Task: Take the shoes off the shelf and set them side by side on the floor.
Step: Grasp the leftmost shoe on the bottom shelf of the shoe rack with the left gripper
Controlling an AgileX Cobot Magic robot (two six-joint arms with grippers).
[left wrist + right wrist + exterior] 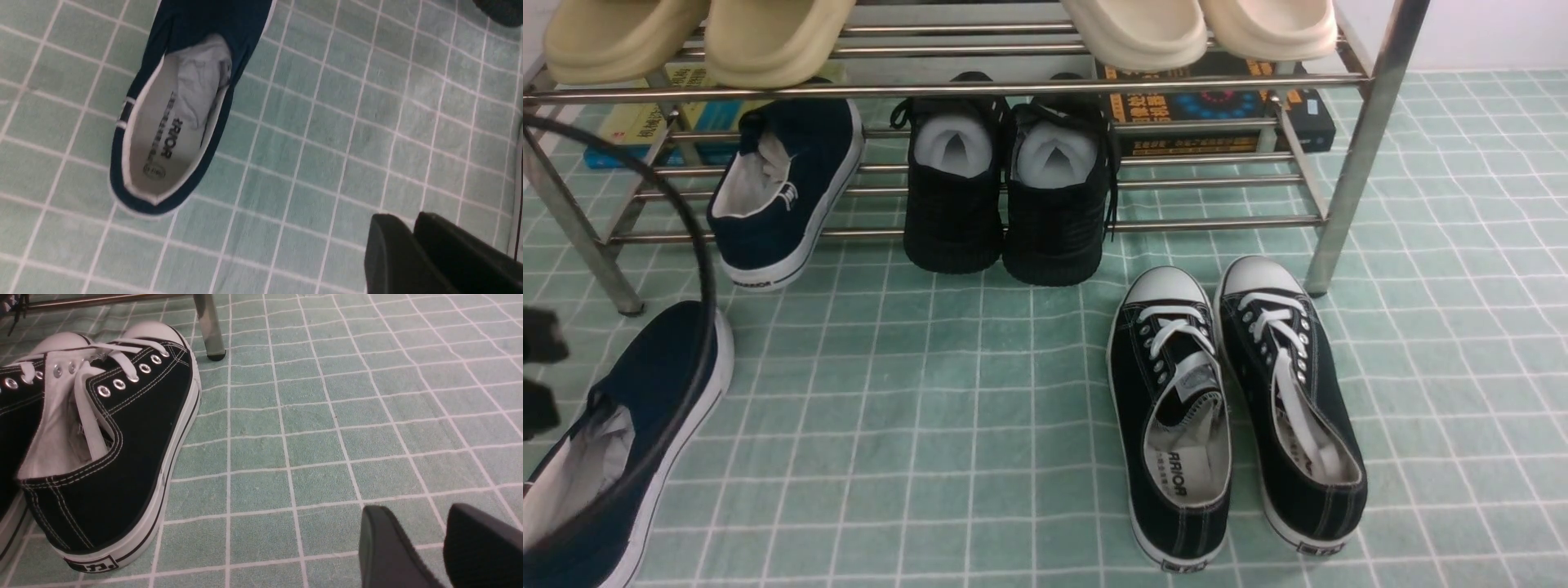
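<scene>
Navy-blue canvas slip-on sneaker (pixel 780 192) sat on the lower tier of the silver tubular shelf (pixel 1217 222), heel outward, long axis front-to-back, ahead and right of the nearer, empty, slightly parted left claw (pixel 538 371). Its mate (pixel 654 359) lay on the mint-green gridded floor (pixel 931 408).

Your near left, one slip-on (pixel 629 441) on the floor (pixel 947 425), its mate (pixel 784 192) behind it on the lower tier of the shelf (pixel 1360 163), stuffed pair (pixel 1054 220) to its right on the same tier, lace-up pair (pixel 1176 408) on the floor before the right leg, slides (pixel 768 41) on the top tier
</scene>
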